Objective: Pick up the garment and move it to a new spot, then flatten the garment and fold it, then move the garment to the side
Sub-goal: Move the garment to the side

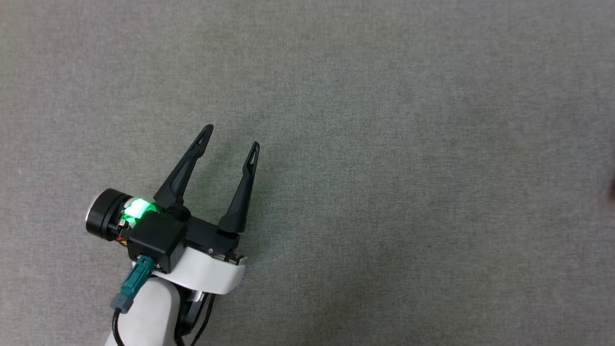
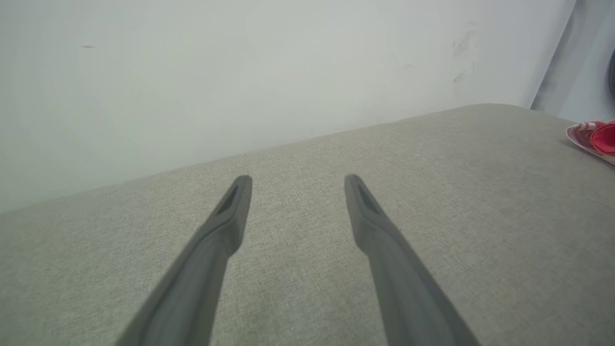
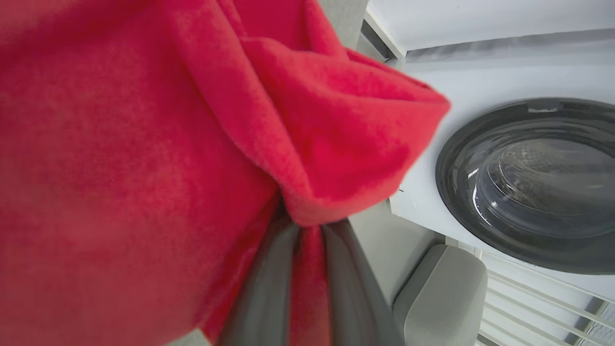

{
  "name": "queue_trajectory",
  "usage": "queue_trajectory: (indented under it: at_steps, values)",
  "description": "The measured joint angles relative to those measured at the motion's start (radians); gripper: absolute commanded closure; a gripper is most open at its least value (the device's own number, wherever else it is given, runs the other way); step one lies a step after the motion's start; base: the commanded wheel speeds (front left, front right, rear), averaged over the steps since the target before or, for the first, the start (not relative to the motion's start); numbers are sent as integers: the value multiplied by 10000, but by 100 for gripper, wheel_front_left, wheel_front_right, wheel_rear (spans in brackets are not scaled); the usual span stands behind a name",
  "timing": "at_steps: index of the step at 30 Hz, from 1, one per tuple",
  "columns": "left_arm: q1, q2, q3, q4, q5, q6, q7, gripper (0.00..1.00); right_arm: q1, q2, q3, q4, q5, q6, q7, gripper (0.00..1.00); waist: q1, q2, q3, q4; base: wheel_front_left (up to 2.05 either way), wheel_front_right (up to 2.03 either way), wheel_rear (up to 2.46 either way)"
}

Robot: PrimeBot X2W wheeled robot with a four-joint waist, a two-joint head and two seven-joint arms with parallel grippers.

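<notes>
Lower left of the head view: left gripper (image 1: 231, 136), fingers spread as wide as they go, holding nothing, above the bare grey fabric of the counter (image 1: 384, 144).

In the left wrist view, the same spread fingers with plain grey cloth between them and a pale wall (image 2: 192, 72) beyond. At the far right edge, a scrap of the garment (image 2: 603, 137), red with white striped trim, well apart from the left gripper. Resting on the counter or hanging just above it: cannot tell.

In the right wrist view, red folds up close across left and centre. Right gripper (image 3: 307, 235) pinched almost shut on a bunched fold, cloth caught between the two fingers and draped over their tips. Further right, a washing machine's round door (image 3: 528, 187).

Probably soft, light and limp. Bound to sag and bunch from a single pinch; not fragile, unlikely to slip from a firm grip. Best taken at a hem, shoulder seam or collar edge, so as to hang open for flattening. A mid-cloth bunch like this probably good for carrying, poor for spreading.

Grip itself told by the right wrist view; trim and place beside the counter by the left wrist view; emptiness of the left fingers clearest from the head view.
</notes>
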Motion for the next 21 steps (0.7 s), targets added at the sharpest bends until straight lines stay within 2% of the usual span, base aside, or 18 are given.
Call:
queue_trajectory:
  at_steps: [8,13,14,15,21]
  values:
    - [-231,157,-23,-426,73,0,0,0,-561,347,-1603,1557,-995,0,-965,100,0,0,680,218,0,0,0]
    - [-351,211,40,-575,82,0,0,0,-780,846,-2493,2050,-1639,0,-1043,100,0,0,966,321,0,0,0]
    - [-352,198,23,-575,88,0,0,0,-835,926,-2648,2079,-1801,0,-1081,47,1,-1,977,335,0,0,0]
    - [-352,174,31,-568,90,0,0,0,-857,1018,-2838,2088,-2002,0,-1141,0,0,0,963,339,0,0,0]
    - [-342,69,92,-389,88,0,0,0,-868,1670,-3317,1845,-2631,-2,-1139,0,0,0,566,294,0,0,0]
